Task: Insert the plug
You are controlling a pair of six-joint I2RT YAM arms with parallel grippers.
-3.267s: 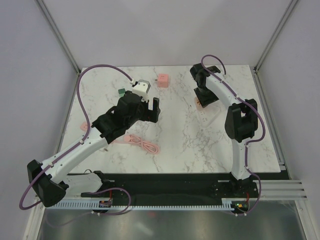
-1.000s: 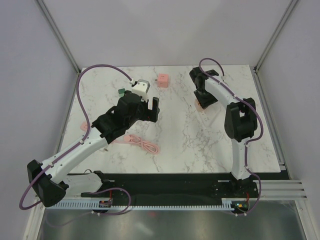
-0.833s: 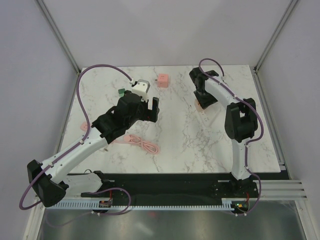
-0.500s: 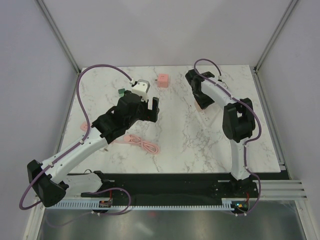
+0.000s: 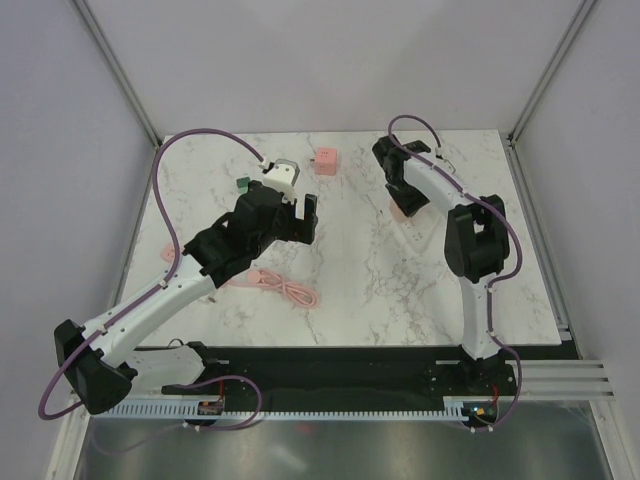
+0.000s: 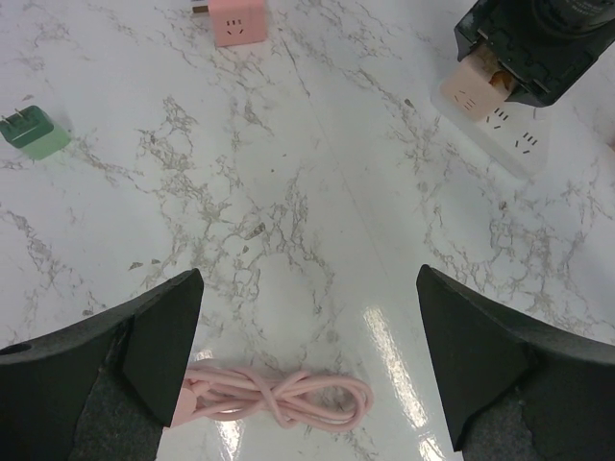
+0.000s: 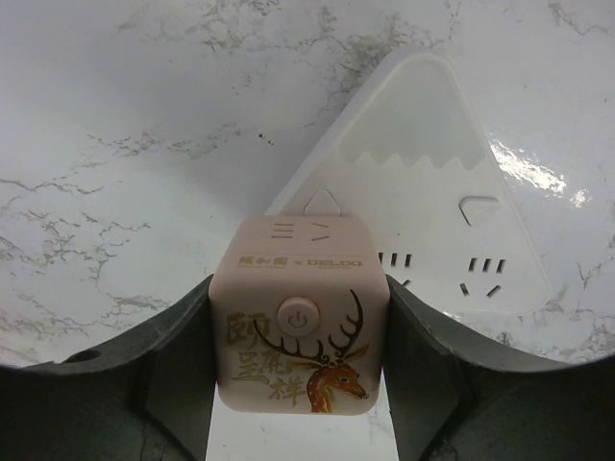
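Observation:
My right gripper [image 7: 300,327] is shut on a pale pink cube plug [image 7: 300,312] with a deer print and a power button. It holds the cube over the far end of the white power strip [image 7: 423,221], whose sockets show beside it. The cube's prongs are hidden. In the top view the right gripper [image 5: 400,192] is at the strip's far end [image 5: 410,230]. The left wrist view also shows the cube [image 6: 469,91] above the strip [image 6: 514,134]. My left gripper [image 6: 307,355] is open and empty above the table middle [image 5: 298,208].
A second pink cube plug [image 5: 325,162] lies at the back centre. A green plug [image 5: 242,183] lies at the back left. A coiled pink cable [image 5: 287,290] lies below my left gripper. The table's right edge is near the strip.
My right gripper has come down a little with the cube, over the power strip. The left arm has not moved.

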